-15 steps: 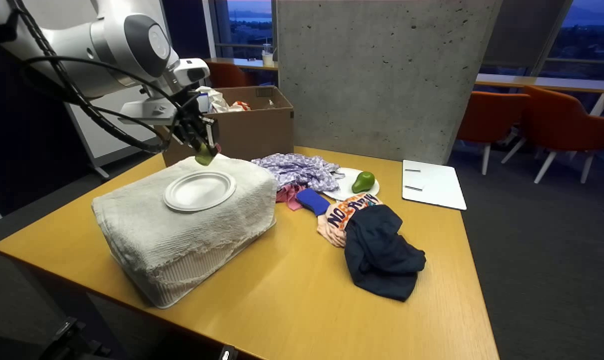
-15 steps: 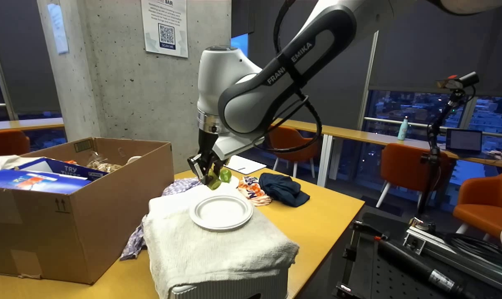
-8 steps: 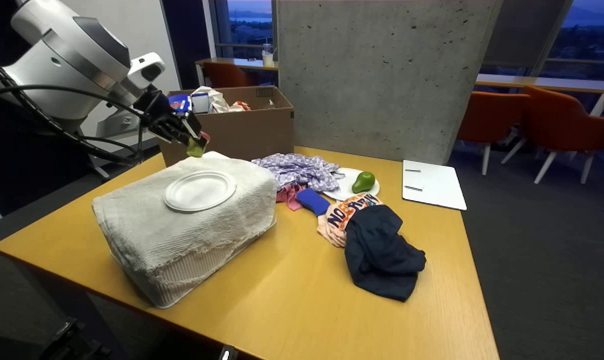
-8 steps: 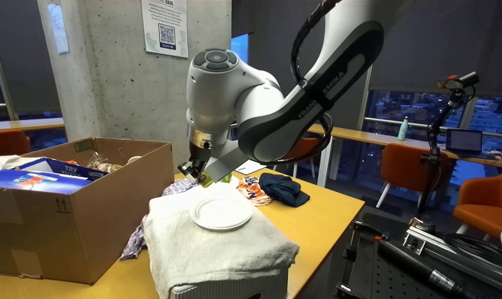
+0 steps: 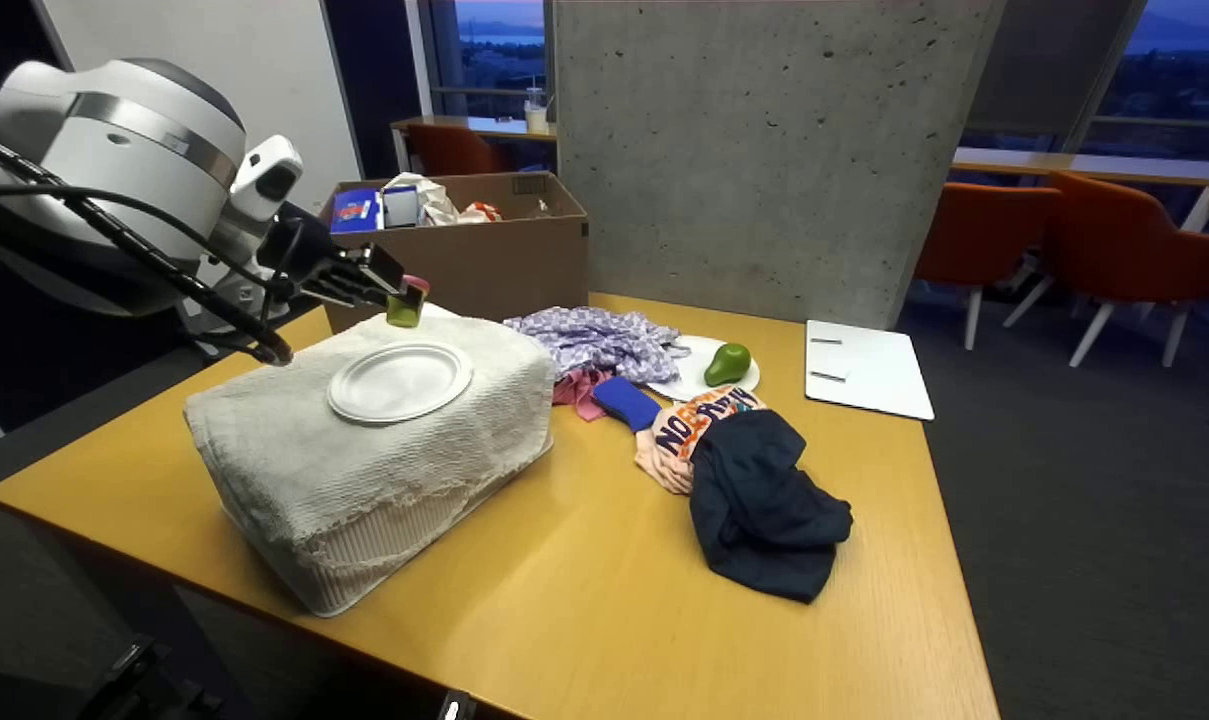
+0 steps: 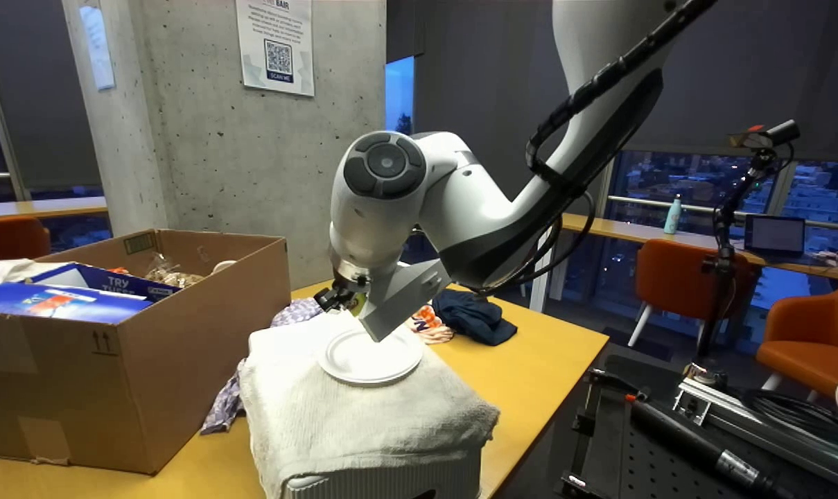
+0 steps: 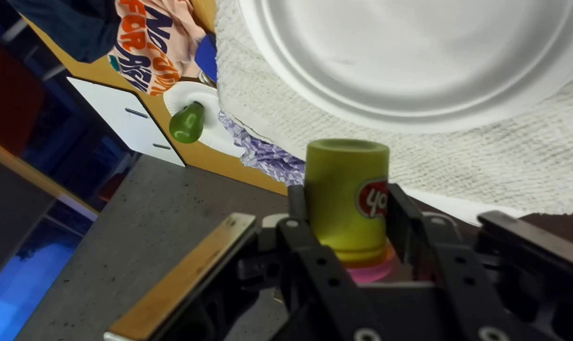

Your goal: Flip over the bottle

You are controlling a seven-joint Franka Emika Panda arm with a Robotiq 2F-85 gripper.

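The bottle [image 5: 403, 311] is a stubby yellow-green container with a pinkish-red end. My gripper [image 5: 394, 292] is shut on it and holds it above the far part of the towel-covered box, beyond the white round plate [image 5: 400, 384]. In that view the bottle is nearly upright, slightly tilted, with the pinkish end up. In the wrist view the two fingers [image 7: 345, 208] press the sides of the bottle [image 7: 345, 166], and its pink end points toward the palm. In an exterior view the bottle [image 6: 358, 302] is partly hidden by the gripper [image 6: 342, 298] and wrist.
The plate lies on the towel [image 5: 434, 460] over a ribbed box. A large cardboard box [image 5: 504, 260] stands behind. Purple cloth [image 5: 594, 340], a plate with a green avocado-like item [image 5: 728, 364], a blue sponge [image 5: 626, 402] and dark cloth [image 5: 764, 510] lie on the table.
The wrist has tipped over so the gripper lies closer to horizontal. The held bottle has turned with it, its pinkish end coming up on top. It rose slightly, then came down a little.
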